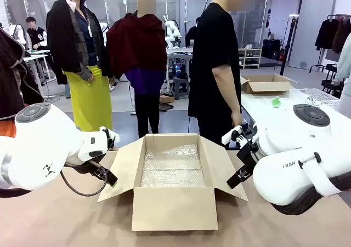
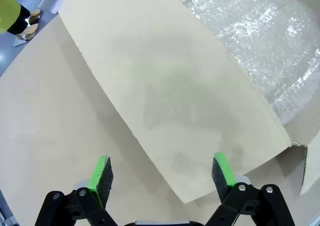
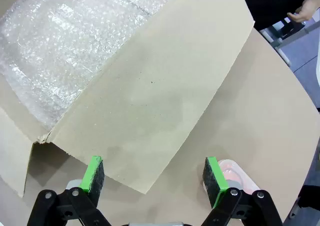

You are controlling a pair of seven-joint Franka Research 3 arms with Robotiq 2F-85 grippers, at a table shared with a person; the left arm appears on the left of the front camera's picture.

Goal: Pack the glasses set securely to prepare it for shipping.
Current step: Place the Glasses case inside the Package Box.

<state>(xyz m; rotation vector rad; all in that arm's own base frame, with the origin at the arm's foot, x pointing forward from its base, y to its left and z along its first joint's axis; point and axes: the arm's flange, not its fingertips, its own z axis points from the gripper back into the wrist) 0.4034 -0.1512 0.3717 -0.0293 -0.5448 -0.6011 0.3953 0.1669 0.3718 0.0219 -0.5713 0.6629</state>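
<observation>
Glasses case in pink (image 3: 237,175): it lies flat on the table (image 3: 260,116), just beside one finger of the right gripper (image 3: 152,166) and partly hidden behind it. That gripper hangs empty, jaws spread as wide as they go, one pad over the edge of the box's right flap (image 3: 150,95) and touching nothing. The left gripper (image 2: 161,158) is the same on the other side: wide apart, empty, poised over the corner of the left flap (image 2: 165,85).

Between the arms stands the cardboard box (image 1: 170,208), all flaps out, its floor lined with bubble wrap (image 1: 173,167) and nothing laid on it. So the step in hand looks like the first pick, with packing proper not yet begun.

The next move would ask the right gripper to shift sideways over the pink case, straddle its narrow width, close on it, then clear the flap and set it on the wrap. I cannot tell where the mint case is.

Beyond the box a person (image 1: 216,66) stands at the far side, arms down.
</observation>
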